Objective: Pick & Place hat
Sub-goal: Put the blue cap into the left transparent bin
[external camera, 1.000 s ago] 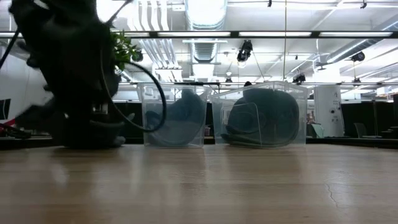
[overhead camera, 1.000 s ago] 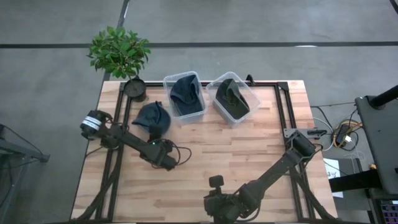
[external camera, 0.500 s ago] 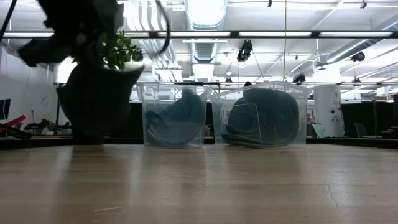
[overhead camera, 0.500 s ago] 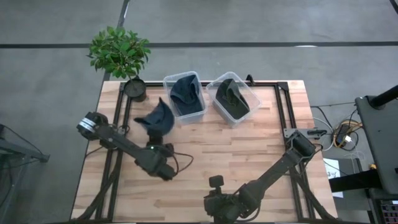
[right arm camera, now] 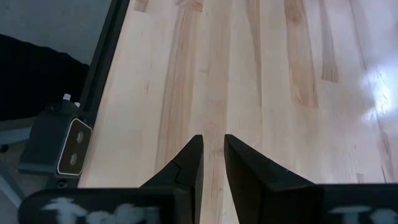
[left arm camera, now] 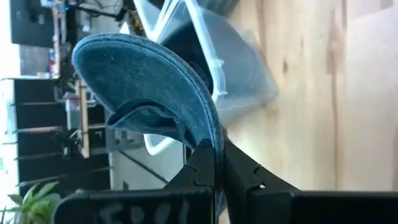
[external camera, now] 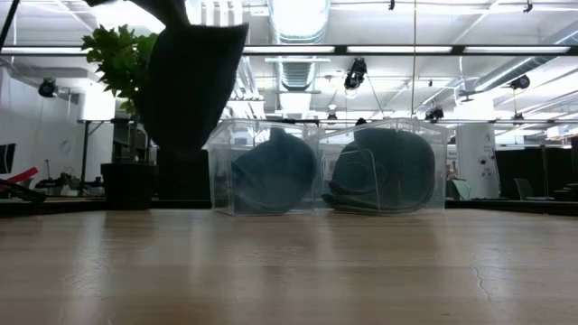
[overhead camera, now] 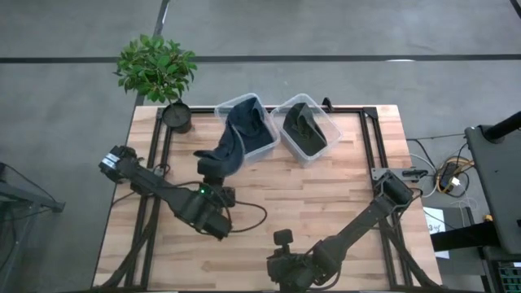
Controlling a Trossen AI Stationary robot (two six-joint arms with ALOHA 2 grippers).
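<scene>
Hat (overhead camera: 221, 155), clamped by its brim in the left gripper (left arm camera: 214, 167), has been lifted off the table and carried toward the nearer bin (overhead camera: 269, 138); release probably comes next. Right gripper (right arm camera: 213, 163) is parked slightly parted, empty.

No readable text, label, brand, number or sign anywhere; only blurred white smears on the dark wrist housings, too unclear to make out.
</scene>
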